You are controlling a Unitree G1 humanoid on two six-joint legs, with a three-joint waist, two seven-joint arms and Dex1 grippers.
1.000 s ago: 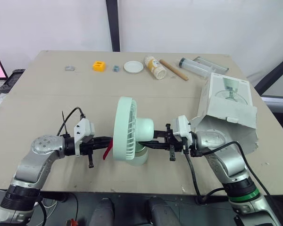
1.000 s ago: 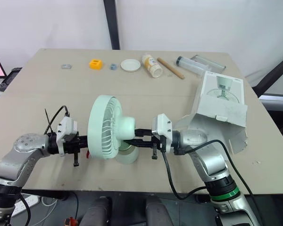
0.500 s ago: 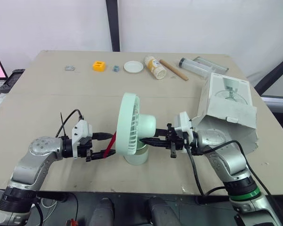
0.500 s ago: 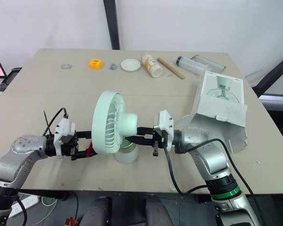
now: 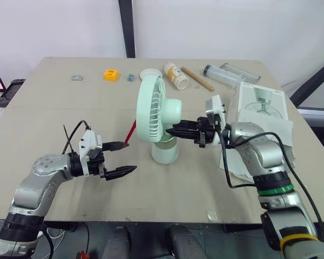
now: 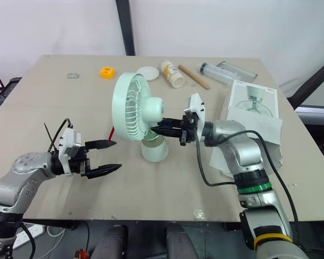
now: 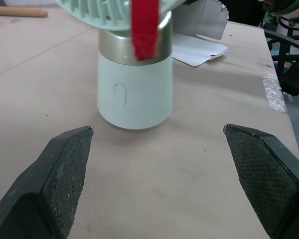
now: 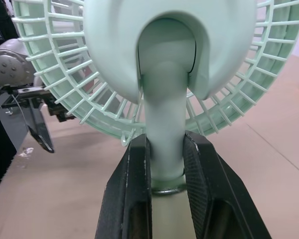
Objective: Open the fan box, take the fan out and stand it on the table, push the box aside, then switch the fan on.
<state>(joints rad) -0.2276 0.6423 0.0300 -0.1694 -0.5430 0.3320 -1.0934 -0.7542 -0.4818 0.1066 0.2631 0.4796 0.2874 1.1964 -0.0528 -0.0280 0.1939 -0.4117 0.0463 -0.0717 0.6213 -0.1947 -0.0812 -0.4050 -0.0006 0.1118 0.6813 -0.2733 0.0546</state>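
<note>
Left eye view: pale-green fan (image 5: 155, 114) stands upright.

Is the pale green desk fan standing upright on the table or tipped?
Upright: the pale green desk fan rests on its base on the table, right gripper clamped on its neck.

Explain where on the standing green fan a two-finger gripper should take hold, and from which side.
Grip the fan by its narrow neck, coming from behind the head. The neck is slim enough to pinch, while the grille is wide and the base broad. The right gripper holds it there.
</note>
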